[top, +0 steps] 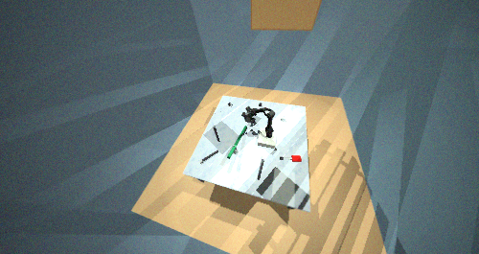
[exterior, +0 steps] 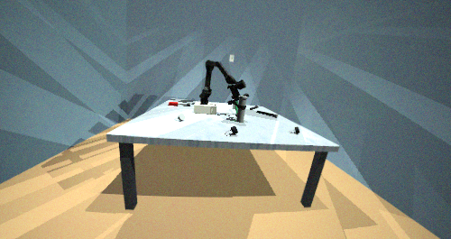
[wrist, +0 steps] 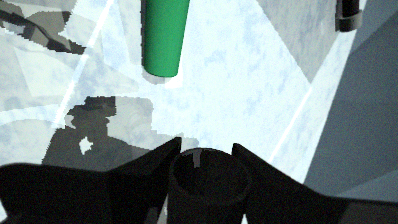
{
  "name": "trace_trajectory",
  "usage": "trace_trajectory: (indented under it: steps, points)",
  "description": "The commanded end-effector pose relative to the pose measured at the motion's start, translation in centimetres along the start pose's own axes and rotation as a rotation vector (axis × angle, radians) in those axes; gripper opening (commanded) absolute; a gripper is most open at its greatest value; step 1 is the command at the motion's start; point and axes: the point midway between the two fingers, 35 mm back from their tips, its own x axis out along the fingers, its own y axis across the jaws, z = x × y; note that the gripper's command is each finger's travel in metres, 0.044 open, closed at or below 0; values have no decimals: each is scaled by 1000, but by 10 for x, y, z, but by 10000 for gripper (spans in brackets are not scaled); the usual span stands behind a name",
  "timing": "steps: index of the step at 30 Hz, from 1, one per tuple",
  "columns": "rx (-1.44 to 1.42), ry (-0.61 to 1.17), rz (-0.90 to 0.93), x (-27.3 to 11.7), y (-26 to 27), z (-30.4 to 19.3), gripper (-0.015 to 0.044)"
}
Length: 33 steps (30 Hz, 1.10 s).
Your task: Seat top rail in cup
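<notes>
The green rail point(top: 237, 142) point(wrist: 165, 40) slants across the table; its near end shows in the wrist view, apart from the cup. The black hollow cup point(wrist: 207, 207) stands between the fingers, its round mouth facing the camera. My gripper point(wrist: 206, 145) is slightly open around the cup, with thin light slivers low on both sides. The grey post point(exterior: 242, 115) stands upright with a dark band point(exterior: 239, 106) high on it, close beside the gripper. The rail shows no contact with the fingers. The loop cap is too small to make out.
A red-handled tool point(top: 296, 158) point(exterior: 173, 104) lies on the table point(exterior: 149, 129), beyond the arm's pale base point(top: 266, 142) point(exterior: 205, 109). Dark bars point(top: 209, 156) point(top: 261, 170) lie around the rail. Small dark parts point(exterior: 234, 130) point(exterior: 297, 130) lie near the table edge by the post.
</notes>
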Motion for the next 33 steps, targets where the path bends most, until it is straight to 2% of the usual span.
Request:
trace_trajectory:
  steps: [1,7,12,17,33]
  points:
    - [-1,0,0,-2,-1,2,289]
    - [-2,-2,0,-17,-12,21,440]
    - [-3,-3,-1,-34,-20,40,440]
    - [45,-12,-3,-33,-20,42,440]
    - [1296,-45,37,-108,-51,142,440]
